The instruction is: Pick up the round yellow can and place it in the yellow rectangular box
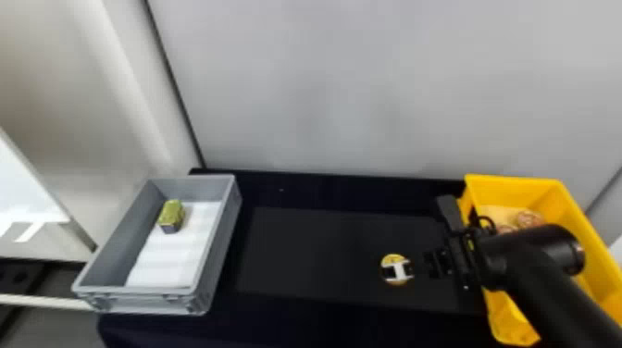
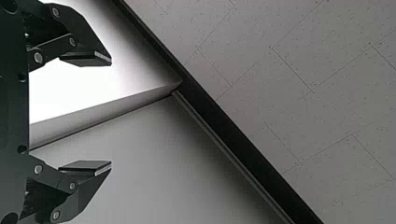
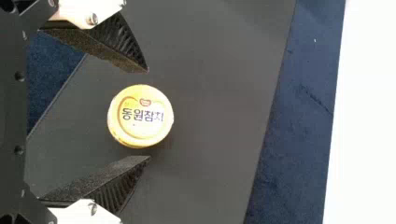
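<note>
In the head view my right gripper (image 1: pixel 437 264) hangs over the dark mat, just above the round yellow can (image 1: pixel 393 258), which its white and black fingers partly cover. The right wrist view shows that gripper (image 3: pixel 149 114) open, one finger on each side of the can (image 3: pixel 140 126); gaps separate both fingers from it. The can's yellow lid faces the camera. The yellow rectangular box (image 1: pixel 518 192) stands at the right, partly behind the right arm. My left gripper (image 2: pixel 111 113) is open in the left wrist view, away from the table, with wall and ceiling beyond it.
Several round items (image 1: pixel 529 218) lie in the yellow box. On the left stands a grey box (image 1: pixel 215 236) with a white lining and a small green-yellow block-shaped item (image 1: pixel 171 214) in it. The dark mat (image 1: pixel 319 254) spans between the boxes, with a pale wall behind.
</note>
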Robot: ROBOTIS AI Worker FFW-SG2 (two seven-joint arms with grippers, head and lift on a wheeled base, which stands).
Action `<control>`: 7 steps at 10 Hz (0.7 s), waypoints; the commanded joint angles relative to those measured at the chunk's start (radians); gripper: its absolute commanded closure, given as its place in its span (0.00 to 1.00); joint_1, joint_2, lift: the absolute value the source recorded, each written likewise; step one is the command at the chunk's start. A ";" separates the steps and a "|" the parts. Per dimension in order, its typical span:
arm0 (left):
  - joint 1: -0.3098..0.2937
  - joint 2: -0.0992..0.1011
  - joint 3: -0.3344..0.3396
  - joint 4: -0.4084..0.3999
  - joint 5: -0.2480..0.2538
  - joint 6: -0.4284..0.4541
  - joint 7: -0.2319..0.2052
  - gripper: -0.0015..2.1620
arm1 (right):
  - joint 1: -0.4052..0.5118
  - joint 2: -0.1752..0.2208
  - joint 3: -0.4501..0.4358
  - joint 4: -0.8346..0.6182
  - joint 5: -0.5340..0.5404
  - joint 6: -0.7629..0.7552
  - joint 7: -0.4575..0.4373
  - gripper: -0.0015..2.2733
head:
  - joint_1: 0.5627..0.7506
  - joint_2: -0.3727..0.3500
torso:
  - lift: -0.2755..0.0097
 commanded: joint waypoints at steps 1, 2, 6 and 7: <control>-0.007 -0.006 -0.007 0.009 0.000 -0.007 0.000 0.21 | -0.002 0.007 -0.008 0.035 0.000 -0.037 -0.001 0.05 | 0.91 0.64 | 0.97; -0.007 -0.006 -0.007 0.009 0.000 -0.009 0.000 0.21 | 0.000 0.013 -0.012 0.044 0.000 -0.051 -0.001 0.04 | 0.91 0.64 | 0.97; -0.012 -0.011 -0.012 0.016 0.000 -0.016 0.002 0.21 | -0.002 0.024 -0.012 0.074 0.005 -0.101 -0.018 0.04 | 0.91 0.64 | 0.97; -0.012 -0.012 -0.013 0.018 0.000 -0.018 0.000 0.21 | -0.002 0.027 -0.008 0.075 0.032 -0.114 -0.022 0.04 | 0.91 0.64 | 0.97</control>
